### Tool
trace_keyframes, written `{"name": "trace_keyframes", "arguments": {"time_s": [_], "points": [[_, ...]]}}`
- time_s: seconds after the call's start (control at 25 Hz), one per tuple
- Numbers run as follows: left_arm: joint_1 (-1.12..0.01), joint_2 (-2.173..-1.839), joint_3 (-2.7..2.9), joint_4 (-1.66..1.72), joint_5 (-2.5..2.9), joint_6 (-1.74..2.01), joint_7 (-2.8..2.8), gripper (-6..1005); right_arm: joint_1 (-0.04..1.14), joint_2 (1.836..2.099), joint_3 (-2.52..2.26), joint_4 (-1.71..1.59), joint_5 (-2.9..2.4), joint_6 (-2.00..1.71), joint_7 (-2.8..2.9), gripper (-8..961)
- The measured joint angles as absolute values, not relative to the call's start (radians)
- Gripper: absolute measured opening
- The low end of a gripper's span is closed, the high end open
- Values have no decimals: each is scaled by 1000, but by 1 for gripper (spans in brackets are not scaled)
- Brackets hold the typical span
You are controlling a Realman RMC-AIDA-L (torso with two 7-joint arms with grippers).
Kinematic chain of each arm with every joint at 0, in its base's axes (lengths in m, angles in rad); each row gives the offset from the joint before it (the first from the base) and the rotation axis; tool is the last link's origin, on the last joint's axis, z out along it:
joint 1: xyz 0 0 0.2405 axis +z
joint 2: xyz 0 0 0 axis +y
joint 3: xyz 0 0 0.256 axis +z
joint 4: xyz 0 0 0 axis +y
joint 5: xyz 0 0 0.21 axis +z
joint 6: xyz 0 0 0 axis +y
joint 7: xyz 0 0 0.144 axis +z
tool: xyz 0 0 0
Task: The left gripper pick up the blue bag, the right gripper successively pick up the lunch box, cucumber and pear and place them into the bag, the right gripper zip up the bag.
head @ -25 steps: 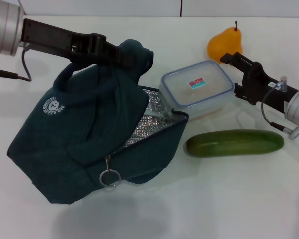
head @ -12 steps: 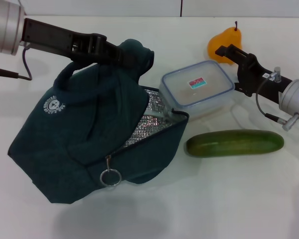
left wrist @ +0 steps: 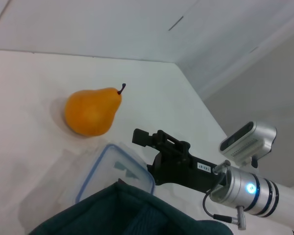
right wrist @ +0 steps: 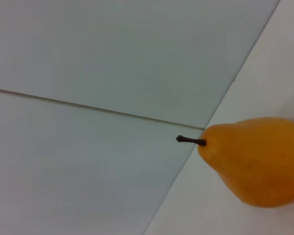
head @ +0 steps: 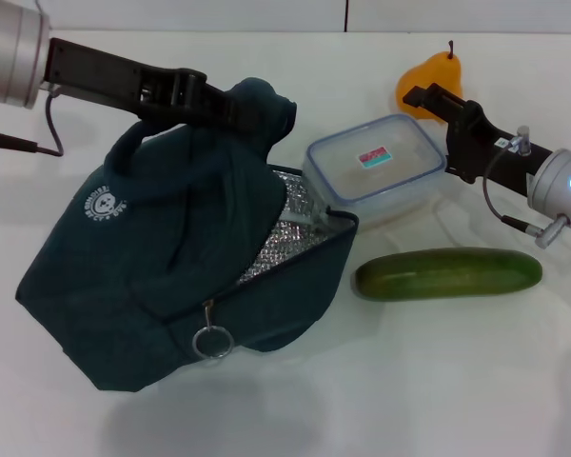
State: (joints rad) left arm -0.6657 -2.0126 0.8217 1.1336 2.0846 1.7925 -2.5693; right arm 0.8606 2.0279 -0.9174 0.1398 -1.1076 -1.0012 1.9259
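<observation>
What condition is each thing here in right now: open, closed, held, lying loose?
Dark blue fabric lunch bag: unzipped, held up at its top by the left gripper.
Clear plastic lunch box: lid on, at the bag's mouth.
Green cucumber: lying loose.
Orange pear: loose.
Right gripper: beside the box.

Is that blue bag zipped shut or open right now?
Open. The blue bag gapes toward the lunch box, showing its silver lining; the left pincer holds its top up.

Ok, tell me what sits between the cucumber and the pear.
In the head view, the lunch box and the right end effector lie between the cucumber and the pear.
</observation>
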Motion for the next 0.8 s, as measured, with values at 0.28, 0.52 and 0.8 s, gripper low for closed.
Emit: {"name": "trace_keyframes", "arguments": {"time_s": [0.28, 0.52, 0.8], "points": [[-663, -2013, 825, 1134, 2085, 1793, -2569, 46, 849, 2028, -917, 137, -1113, -1018, 1905, 843], [-661, -2013, 825, 1134, 2084, 1794, -2568, 46, 804, 2028, -914, 112, -1140, -1022, 1877, 762], [-661, -2012, 825, 1134, 2084, 1795, -2563, 46, 790, 2028, -870, 110, -1143, -1023, 1860, 564]]}}
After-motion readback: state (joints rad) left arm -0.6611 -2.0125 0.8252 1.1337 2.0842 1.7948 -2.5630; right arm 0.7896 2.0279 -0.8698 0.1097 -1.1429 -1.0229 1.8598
